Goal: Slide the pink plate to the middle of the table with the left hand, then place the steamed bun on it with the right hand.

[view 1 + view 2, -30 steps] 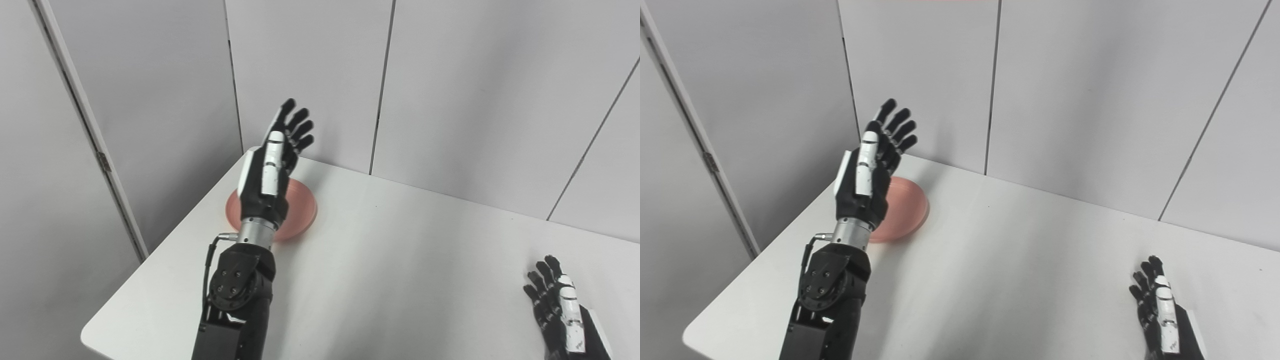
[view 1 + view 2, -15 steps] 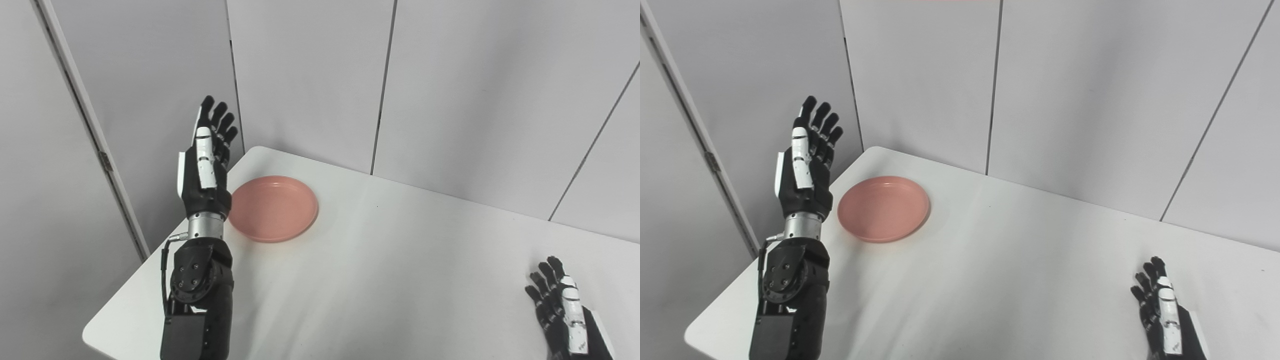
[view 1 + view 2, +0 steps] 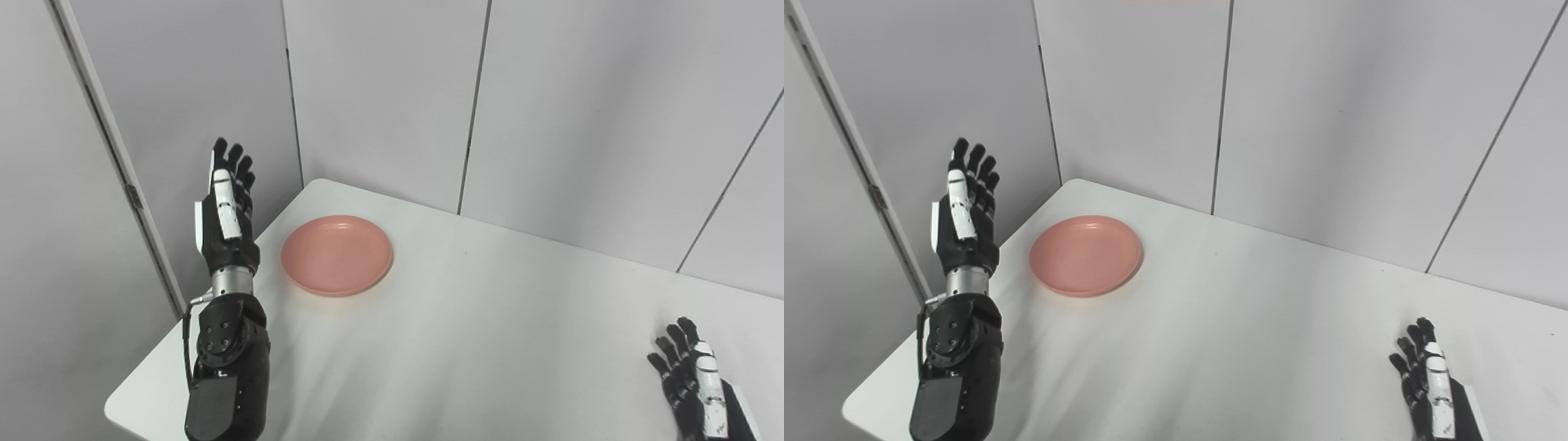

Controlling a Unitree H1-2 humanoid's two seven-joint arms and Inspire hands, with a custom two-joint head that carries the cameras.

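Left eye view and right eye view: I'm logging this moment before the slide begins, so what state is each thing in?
Pink plate: empty, flat on the table near its far left corner, untouched.
Left robot hand: open, raised upright, left of the plate, apart from it.
Right robot hand: open, low at the table's near right, holding nothing.
Table: white; no steamed bun in view.

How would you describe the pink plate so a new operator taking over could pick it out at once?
Start at the white table and go to its far left corner, by the grey wall panels. The pink plate lies flat there, a shallow round dish with nothing on it, just right of the raised left robot hand. It is the only coloured thing on the table; no steamed bun is in view.
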